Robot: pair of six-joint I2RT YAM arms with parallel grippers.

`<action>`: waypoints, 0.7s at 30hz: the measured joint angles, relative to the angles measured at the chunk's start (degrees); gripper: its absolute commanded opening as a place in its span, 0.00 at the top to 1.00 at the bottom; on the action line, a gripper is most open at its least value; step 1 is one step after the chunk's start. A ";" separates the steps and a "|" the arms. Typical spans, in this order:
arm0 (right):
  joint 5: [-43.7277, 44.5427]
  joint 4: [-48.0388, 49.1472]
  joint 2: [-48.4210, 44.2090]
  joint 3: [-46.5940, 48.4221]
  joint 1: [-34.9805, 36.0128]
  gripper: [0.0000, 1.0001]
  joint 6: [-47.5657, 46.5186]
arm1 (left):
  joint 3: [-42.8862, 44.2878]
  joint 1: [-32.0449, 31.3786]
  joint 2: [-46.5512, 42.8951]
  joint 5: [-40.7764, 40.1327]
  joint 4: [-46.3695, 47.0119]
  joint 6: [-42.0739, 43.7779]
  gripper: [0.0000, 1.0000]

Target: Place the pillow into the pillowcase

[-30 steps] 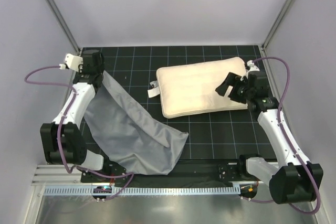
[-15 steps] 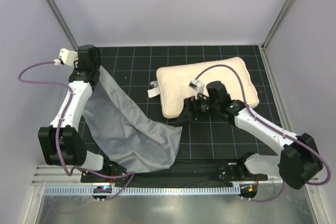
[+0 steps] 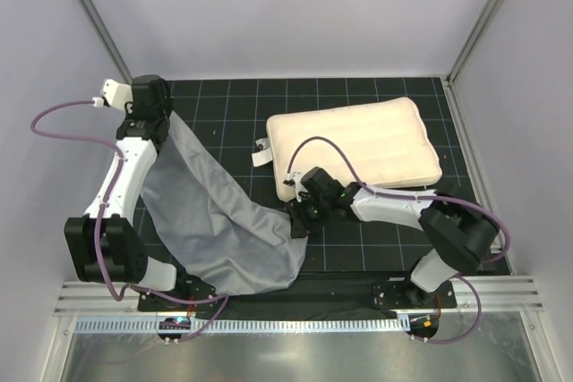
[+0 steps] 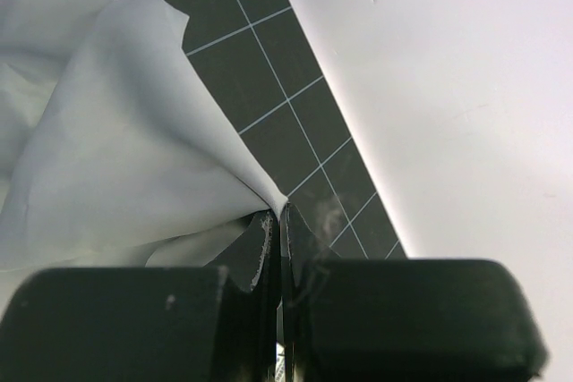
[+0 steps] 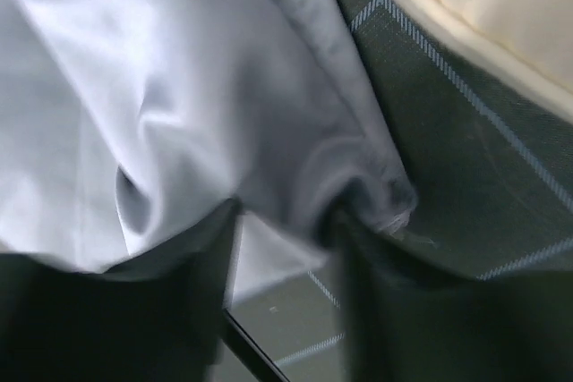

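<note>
The cream pillow [image 3: 358,149] lies flat at the back right of the mat, and its edge also shows in the right wrist view [image 5: 501,15]. The blue-grey pillowcase [image 3: 215,212] drapes from the back left down to the mat's front middle. My left gripper [image 3: 164,123] is shut on the pillowcase's upper corner [image 4: 134,131], the cloth pinched between the tips [image 4: 279,212]. My right gripper [image 3: 300,221] is at the pillowcase's right-hand edge, close in front of the pillow's near left corner. Its jaws [image 5: 286,221] stand apart, straddling a fold of the pillowcase [image 5: 179,87]; the view is blurred.
The black gridded mat [image 3: 358,239] covers the table. White walls close in on the left, back and right, and the left gripper is near the left wall [image 4: 448,87]. A metal rail [image 3: 269,321] runs along the front by the arm bases.
My right arm has swung from over the pillow's right end leftward and forward to the pillowcase's edge, and its jaws have narrowed round the cloth. The left gripper barely moved and kept its grip.
</note>
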 measured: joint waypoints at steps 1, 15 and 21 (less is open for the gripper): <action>0.66 -0.04 1.18 0.57 0.55 0.75 0.02 | 0.24 0.00 0.00 -0.09 -0.20 0.11 1.00; 14.62 -10.10 1.70 28.24 1.68 0.96 -0.83 | -1.27 14.45 -2.58 -0.59 -3.58 -3.67 1.00; 20.61 -13.81 9.01 50.14 -5.60 0.96 -0.28 | 2.84 13.99 2.80 -0.17 -3.89 -3.17 0.65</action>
